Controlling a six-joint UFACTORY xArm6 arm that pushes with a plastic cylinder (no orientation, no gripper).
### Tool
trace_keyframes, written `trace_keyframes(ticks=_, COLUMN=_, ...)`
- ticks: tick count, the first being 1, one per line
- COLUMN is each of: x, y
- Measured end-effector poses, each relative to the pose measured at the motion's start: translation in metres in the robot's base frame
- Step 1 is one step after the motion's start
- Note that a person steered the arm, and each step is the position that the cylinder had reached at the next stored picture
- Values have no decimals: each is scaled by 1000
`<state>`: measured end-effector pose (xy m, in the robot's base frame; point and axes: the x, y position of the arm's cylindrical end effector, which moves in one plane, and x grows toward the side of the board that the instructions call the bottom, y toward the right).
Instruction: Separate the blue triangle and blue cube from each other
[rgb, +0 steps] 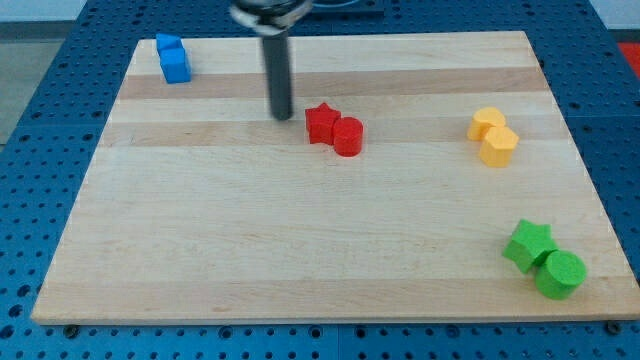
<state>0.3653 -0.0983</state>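
Two blue blocks touch each other at the view's top left corner of the wooden board: one (167, 45) at the top, the other (176, 66) just below it. Which is the triangle and which the cube cannot be made out. My tip (283, 117) stands on the board well to the right of and below the blue pair, apart from them. It is just left of the red star (321, 123), with a small gap.
A red cylinder (348, 136) touches the red star on its right. Two yellow blocks (493, 136) sit at the view's right. A green star (528, 245) and green cylinder (559, 273) sit at the bottom right. The board's top edge (340, 35) is near the blue blocks.
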Motion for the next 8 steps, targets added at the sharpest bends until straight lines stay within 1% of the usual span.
trace_keyframes(ticks=1, x=16, y=-86)
trace_keyframes(ticks=2, x=25, y=-155)
trace_keyframes(ticks=3, x=31, y=-186)
trace_keyframes(ticks=4, x=33, y=-205)
trace_keyframes(ticks=5, x=34, y=-207)
trace_keyframes(ticks=6, x=-12, y=-206)
trace_keyframes(ticks=7, x=-94, y=-207)
trace_keyframes(ticks=8, x=-142, y=-201)
